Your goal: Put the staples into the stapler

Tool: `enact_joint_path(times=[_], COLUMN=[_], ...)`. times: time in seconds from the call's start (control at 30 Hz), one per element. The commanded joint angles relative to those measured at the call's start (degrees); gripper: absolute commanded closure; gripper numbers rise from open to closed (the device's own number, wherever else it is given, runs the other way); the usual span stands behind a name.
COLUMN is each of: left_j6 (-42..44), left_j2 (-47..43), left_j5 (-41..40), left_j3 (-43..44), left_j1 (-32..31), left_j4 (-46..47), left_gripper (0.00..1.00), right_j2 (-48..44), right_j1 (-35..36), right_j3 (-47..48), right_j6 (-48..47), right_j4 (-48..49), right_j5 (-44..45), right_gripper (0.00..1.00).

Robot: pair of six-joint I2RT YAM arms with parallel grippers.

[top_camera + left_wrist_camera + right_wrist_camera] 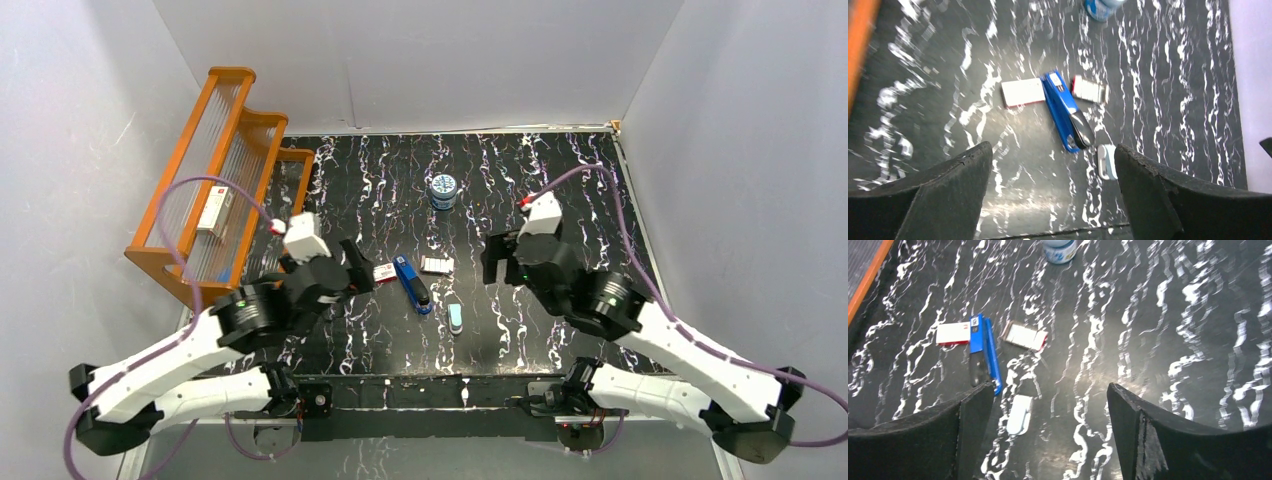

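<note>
The blue stapler (412,284) with a black end lies closed on the black marbled table, at the middle. It also shows in the left wrist view (1065,111) and the right wrist view (983,354). The small red-and-white staples box (437,265) lies just right of it, flat on the table (1089,90) (1024,336). My left gripper (355,266) is open and empty, just left of the stapler and above the table (1053,150). My right gripper (492,260) is open and empty, to the right of the staples box (1050,390).
A longer white box with a red mark (384,273) touches the stapler's left side. A small white and light-blue tool (456,318) lies near the stapler's front end. A blue jar (443,191) stands farther back. An orange rack (220,180) stands at the left.
</note>
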Motion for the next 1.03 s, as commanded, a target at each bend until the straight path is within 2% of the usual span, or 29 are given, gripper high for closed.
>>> enact_joint_path(times=[0.0,0.23,0.47,0.73,1.0], left_j6=[8.7,19.6,32.8,34.4,32.6], left_j2=[-5.8,-12.7,-17.4,-14.5,-16.5], left_j5=[-13.8,-19.9,-17.4,-18.9,-17.9], left_j3=[8.2,19.9,21.9,24.4,23.5], left_j1=[-0.1,-0.1,-0.1,-0.1,-0.1], left_j4=[-13.4,-17.1,-7.7,-7.1,-7.4], left_gripper=[0.11,0.1,0.08,0.08,0.08], right_j2=[-5.8,-9.3,-10.4,-11.1,-10.8], right_j1=[-0.2,-0.2,-0.2,-0.2,-0.2], right_j3=[2.5,8.3,11.8,13.2,14.1], right_j6=[-10.4,-17.1,-21.7,-22.4,-21.7], right_j4=[2.5,1.9,5.1,7.9,8.0], right_j5=[8.3,13.7,15.5,14.7,12.0], right_gripper=[0.02,0.01,0.01,0.01,0.01])
